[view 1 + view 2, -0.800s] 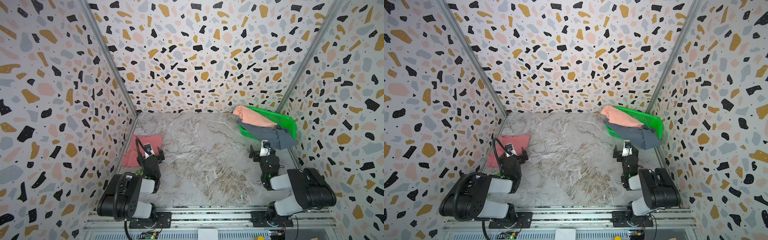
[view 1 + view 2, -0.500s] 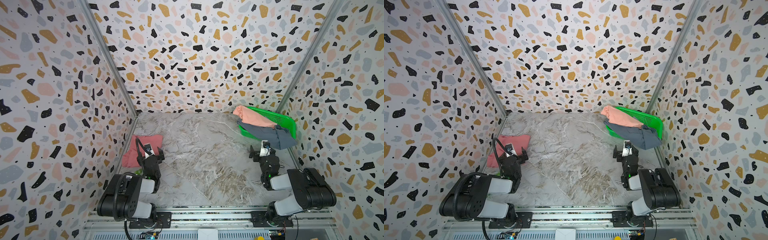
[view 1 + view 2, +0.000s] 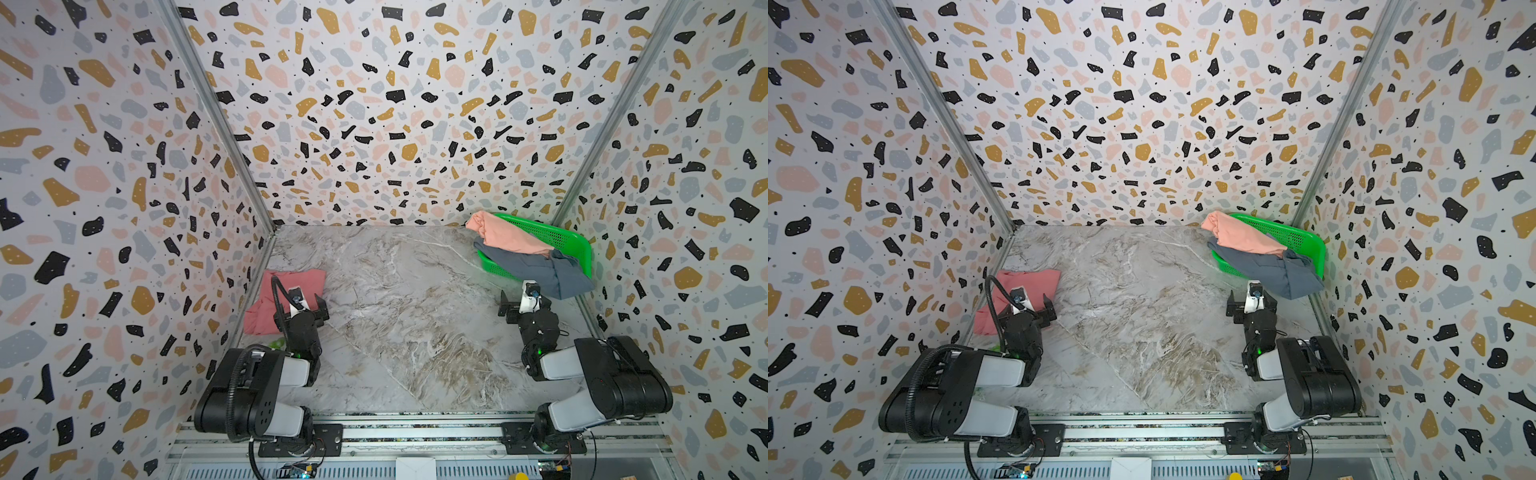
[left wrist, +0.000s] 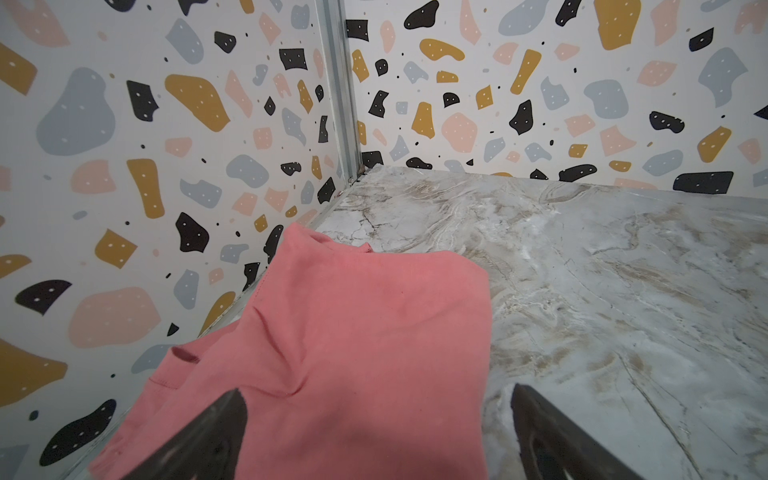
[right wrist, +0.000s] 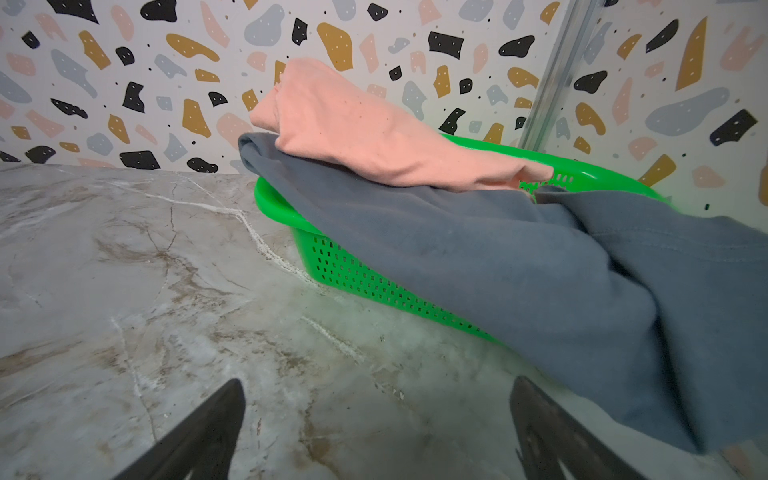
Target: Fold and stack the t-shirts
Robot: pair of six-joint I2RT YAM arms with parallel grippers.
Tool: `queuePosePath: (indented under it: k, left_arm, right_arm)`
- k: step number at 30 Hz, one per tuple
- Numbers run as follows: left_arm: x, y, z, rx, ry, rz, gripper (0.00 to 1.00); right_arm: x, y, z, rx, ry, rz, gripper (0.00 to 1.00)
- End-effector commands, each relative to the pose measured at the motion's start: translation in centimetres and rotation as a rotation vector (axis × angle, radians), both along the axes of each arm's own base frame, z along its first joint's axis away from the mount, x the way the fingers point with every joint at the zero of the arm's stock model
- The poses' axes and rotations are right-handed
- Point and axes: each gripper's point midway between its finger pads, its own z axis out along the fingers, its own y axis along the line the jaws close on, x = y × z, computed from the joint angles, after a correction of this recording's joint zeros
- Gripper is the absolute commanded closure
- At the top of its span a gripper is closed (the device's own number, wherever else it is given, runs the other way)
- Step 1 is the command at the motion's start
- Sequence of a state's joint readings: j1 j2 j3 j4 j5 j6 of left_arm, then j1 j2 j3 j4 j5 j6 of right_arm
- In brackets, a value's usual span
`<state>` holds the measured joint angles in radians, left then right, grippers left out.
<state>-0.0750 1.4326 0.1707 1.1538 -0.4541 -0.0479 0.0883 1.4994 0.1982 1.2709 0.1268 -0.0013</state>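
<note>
A folded dusty rose-red t-shirt (image 3: pixel 291 286) (image 3: pixel 1025 282) lies on the marble floor against the left wall. My left gripper (image 3: pixel 300 309) (image 3: pixel 1025 309) hovers over its near part, open and empty; in the left wrist view the shirt (image 4: pixel 353 332) fills the space between the spread fingers (image 4: pixel 376 390). A peach-orange t-shirt (image 3: pixel 505 235) (image 5: pixel 374 133) lies on a slate blue-grey t-shirt (image 3: pixel 544 274) (image 5: pixel 540 270), both draped over the basket at the back right. My right gripper (image 3: pixel 524 305) (image 3: pixel 1251 305) (image 5: pixel 377 381) stands open just in front of the grey shirt's hanging edge, over bare marble.
The bright green perforated basket (image 3: pixel 569 241) (image 3: pixel 1304 239) (image 5: pixel 353 270) sits in the back right corner. Something small and green (image 3: pixel 276 344) (image 3: pixel 994 345) peeks out beside the left arm near the wall. Patterned walls close three sides. A metal rail (image 3: pixel 415 432) runs along the front.
</note>
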Motion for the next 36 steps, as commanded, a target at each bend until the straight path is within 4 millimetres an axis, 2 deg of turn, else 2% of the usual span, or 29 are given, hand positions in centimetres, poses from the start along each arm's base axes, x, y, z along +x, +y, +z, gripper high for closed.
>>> queuePosePath:
  k: [1,18,20,22,25,29,34,36]
  left_arm:
    - [0.4,0.0,2.0,-0.002,-0.078,0.003,0.00]
    - [0.3,0.0,2.1,-0.003,-0.082,0.003,0.00]
    - [0.9,-0.3,3.0,0.000,-0.097,-0.010,0.00]
    - [2.2,-1.3,3.6,0.012,0.002,-0.074,0.01]
    - [2.9,-2.9,6.3,-0.048,-0.015,-0.154,0.01]
    - [3.2,-5.3,11.1,-0.264,-0.134,-0.262,0.01]
    - [4.5,-9.5,16.6,-0.598,-0.194,-0.397,0.00]
    - [4.9,-12.0,19.4,-0.737,-0.225,-0.486,0.01]
  right_arm:
    - [0.0,0.0,0.1,0.005,-0.002,-0.003,0.01]
    - [-0.1,0.0,0.3,0.005,-0.011,-0.003,0.01]
    - [0.4,0.6,0.8,-0.007,0.005,0.025,0.01]
    - [1.7,1.2,1.2,-0.007,0.097,0.051,0.01]
    - [2.5,2.6,2.8,0.044,0.180,0.102,0.01]
    - [1.1,6.8,8.0,0.098,0.139,0.223,0.01]
    - [-2.0,11.7,17.2,0.302,0.000,0.376,0.01]
    - [-2.5,13.6,20.2,0.377,-0.009,0.424,0.01]
